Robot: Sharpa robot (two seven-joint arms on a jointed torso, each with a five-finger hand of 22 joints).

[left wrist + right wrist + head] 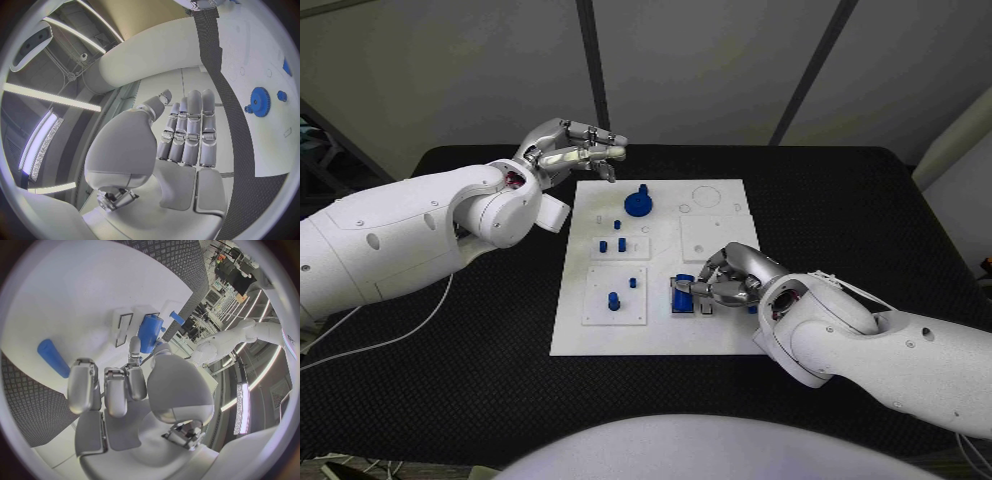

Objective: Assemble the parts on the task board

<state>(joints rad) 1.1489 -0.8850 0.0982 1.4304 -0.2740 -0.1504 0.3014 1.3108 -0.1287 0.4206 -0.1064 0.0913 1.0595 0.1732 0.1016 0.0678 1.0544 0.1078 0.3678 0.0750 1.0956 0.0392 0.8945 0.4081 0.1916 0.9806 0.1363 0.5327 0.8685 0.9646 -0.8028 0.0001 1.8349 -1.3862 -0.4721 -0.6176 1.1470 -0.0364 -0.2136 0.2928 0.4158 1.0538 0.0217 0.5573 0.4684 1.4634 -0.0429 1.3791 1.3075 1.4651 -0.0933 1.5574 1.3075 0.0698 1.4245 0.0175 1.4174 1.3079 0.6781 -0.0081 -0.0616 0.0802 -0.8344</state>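
The white task board [661, 330] lies mid-table. A blue gear [639, 203] stands at its far side, and small blue pegs [613, 299] stand in its left plates. My right hand [728, 280] is low over the board's near right, where thumb and a finger are opening beside a blue block [682, 297]. In the right wrist view the block [150, 332] sits just past my fingertips [134, 346], and a blue cylinder [53, 357] lies on the board beside the hand. My left hand [577, 150] hovers above the board's far left corner, fingers straight and holding nothing. The gear [259, 101] shows to the right of it, nearer the front.
The black table [848, 200] surrounds the board, with bare room to the right and at the front. One white square plate sits on the board's right half. My left forearm [416, 230] lies across the table's left side.
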